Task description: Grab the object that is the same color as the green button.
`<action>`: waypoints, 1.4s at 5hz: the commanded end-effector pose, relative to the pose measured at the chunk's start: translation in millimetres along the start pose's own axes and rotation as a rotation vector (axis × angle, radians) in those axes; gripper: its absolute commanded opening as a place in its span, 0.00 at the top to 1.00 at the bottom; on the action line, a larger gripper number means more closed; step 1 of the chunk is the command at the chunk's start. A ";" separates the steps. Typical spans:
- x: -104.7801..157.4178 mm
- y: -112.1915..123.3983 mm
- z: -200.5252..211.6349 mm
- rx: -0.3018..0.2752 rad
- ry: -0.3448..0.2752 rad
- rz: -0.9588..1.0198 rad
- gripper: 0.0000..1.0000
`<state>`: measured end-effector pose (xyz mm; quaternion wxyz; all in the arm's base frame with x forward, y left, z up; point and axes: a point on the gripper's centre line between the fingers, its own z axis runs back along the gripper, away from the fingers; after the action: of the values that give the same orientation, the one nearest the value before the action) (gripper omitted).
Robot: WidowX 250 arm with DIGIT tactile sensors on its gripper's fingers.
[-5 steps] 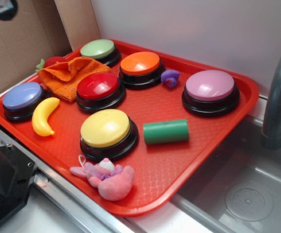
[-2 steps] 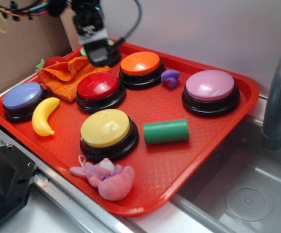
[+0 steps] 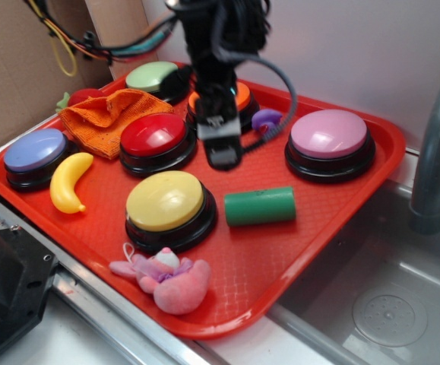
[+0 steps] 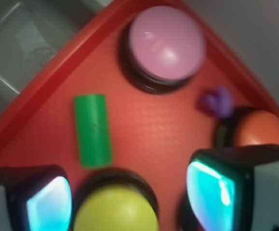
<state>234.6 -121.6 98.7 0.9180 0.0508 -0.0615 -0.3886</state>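
The object, a small solid green cylinder [image 3: 260, 206], lies on its side on the red tray [image 3: 333, 209], to the right of the yellow button [image 3: 165, 200]. The pale green button [image 3: 153, 77] sits at the tray's back left. My gripper [image 3: 221, 158] hangs above the tray between the red button [image 3: 153, 134] and the cylinder, a little behind and left of the cylinder and not touching it. In the wrist view the gripper [image 4: 129, 199] is open, its jaws wide apart with nothing held. There the yellow button [image 4: 115, 211] shows below between the jaws, and the cylinder [image 4: 93, 130] lies ahead to the left.
Also on the tray are an orange button [image 3: 244, 97], pink button [image 3: 329, 134], blue button [image 3: 34, 150], orange cloth [image 3: 106, 114], yellow toy banana [image 3: 70, 182], purple toy [image 3: 267, 122] and pink plush [image 3: 170, 280]. A steel sink [image 3: 387, 304] and faucet [image 3: 436, 152] lie to the right.
The arm came into view at the back left over the green button, then swung forward and right to the tray's middle, close to the cylinder. The objects have not moved.
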 end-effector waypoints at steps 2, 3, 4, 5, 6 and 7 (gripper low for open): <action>22.3 -23.7 -54.8 -0.065 0.039 -0.055 0.00; 21.4 -23.6 -63.9 -0.077 0.058 -0.032 0.00; 22.3 -24.5 -70.7 -0.074 0.083 -0.030 1.00; 20.5 -22.1 -73.6 -0.083 0.090 0.007 1.00; 18.0 -15.4 -64.1 -0.087 0.108 0.070 1.00; 11.4 0.1 -15.1 -0.091 0.071 0.220 1.00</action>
<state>241.4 -119.0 64.6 0.9592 0.0230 0.0202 -0.2809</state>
